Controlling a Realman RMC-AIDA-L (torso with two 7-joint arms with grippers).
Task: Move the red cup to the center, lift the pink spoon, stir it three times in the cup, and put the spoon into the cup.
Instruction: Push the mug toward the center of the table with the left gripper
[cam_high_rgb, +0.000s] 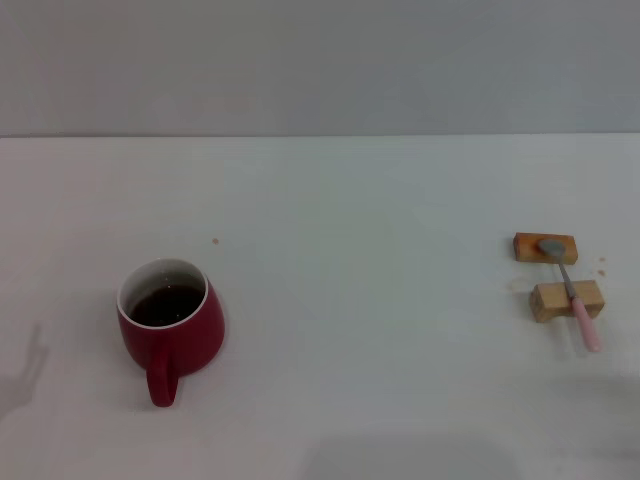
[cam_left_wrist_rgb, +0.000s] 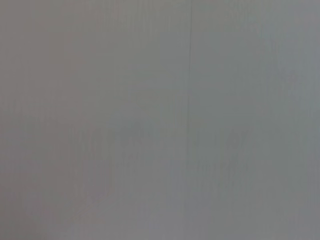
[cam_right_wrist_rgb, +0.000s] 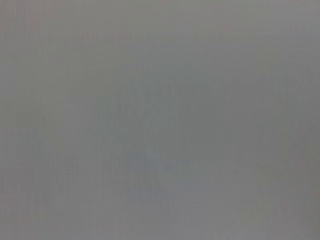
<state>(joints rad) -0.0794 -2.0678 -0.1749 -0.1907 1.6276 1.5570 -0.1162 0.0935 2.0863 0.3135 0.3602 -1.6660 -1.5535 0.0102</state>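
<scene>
Fingers of both grippers out of sight, both open; red cup (cam_high_rgb: 171, 320) stands left on the counter (cam_high_rgb: 380, 350), pink spoon (cam_high_rgb: 572, 291) rests across two wooden blocks (cam_high_rgb: 556, 273) far right.

I can't see either gripper from my head camera, both wrist cameras give me only flat grey, and the red cup (cam_high_rgb: 172, 325) hides its own far wall.

The right wrist view shows only a plain grey surface (cam_right_wrist_rgb: 160, 120) filling the whole frame. Faint, soft changes of tone cross it, a little lighter toward one side. What surface it is cannot be told.
</scene>
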